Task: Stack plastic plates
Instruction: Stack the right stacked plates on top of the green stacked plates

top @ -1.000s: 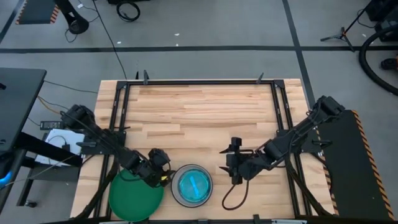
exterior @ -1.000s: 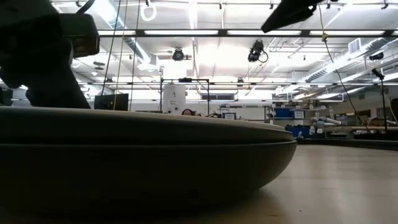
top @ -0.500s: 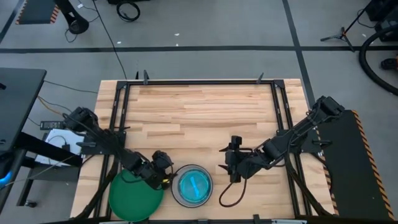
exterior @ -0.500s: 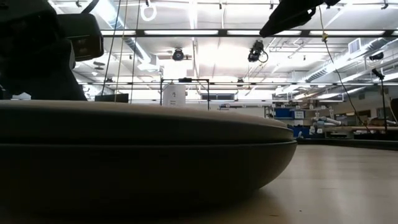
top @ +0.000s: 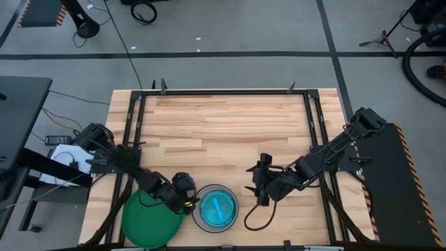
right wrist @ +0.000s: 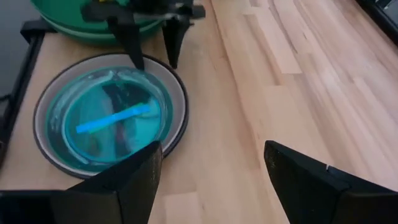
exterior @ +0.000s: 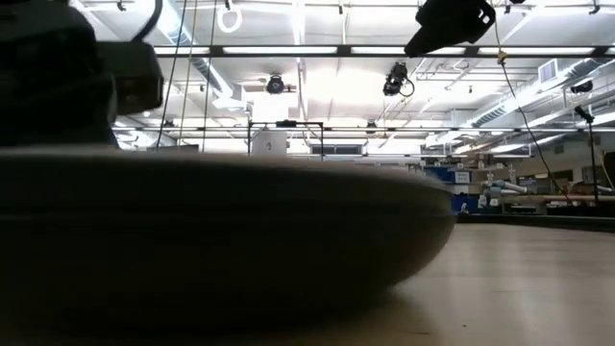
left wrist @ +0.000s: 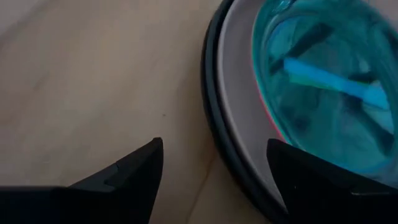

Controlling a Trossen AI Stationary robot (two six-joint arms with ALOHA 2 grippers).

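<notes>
A stack of plates stands near the table's front edge. In it a cyan plate (top: 216,207) lies on a whitish-grey plate (right wrist: 176,93), which lies on a black plate (left wrist: 212,124). A pink edge (left wrist: 275,129) shows under the cyan plate. Two green plates (top: 146,222) lie stacked to the left of this stack. My left gripper (top: 185,201) is open at the stack's left rim. One finger (right wrist: 134,56) is over the grey rim and the other (right wrist: 172,53) is just outside it. My right gripper (top: 259,188) is open and empty to the right of the stack. My left gripper comes low and slanting from the table's left, with its open fingers on either side of the stack's left rim (left wrist: 217,134). I cannot tell whether a finger touches the rim. The stack lies flat on the table.
A black metal frame (top: 132,125) runs along the table's left, far and right edges. Bare wood (top: 223,132) fills the far half of the table. A black cable (top: 254,222) loops on the table to the right of the stack. In the low view the stack (exterior: 221,240) fills the foreground.
My left gripper has moved toward the table's near edge and down, closing in on the stack's left rim, with its fingers still open. In the low view the stack's edge is blurred now, where it was sharp before.
</notes>
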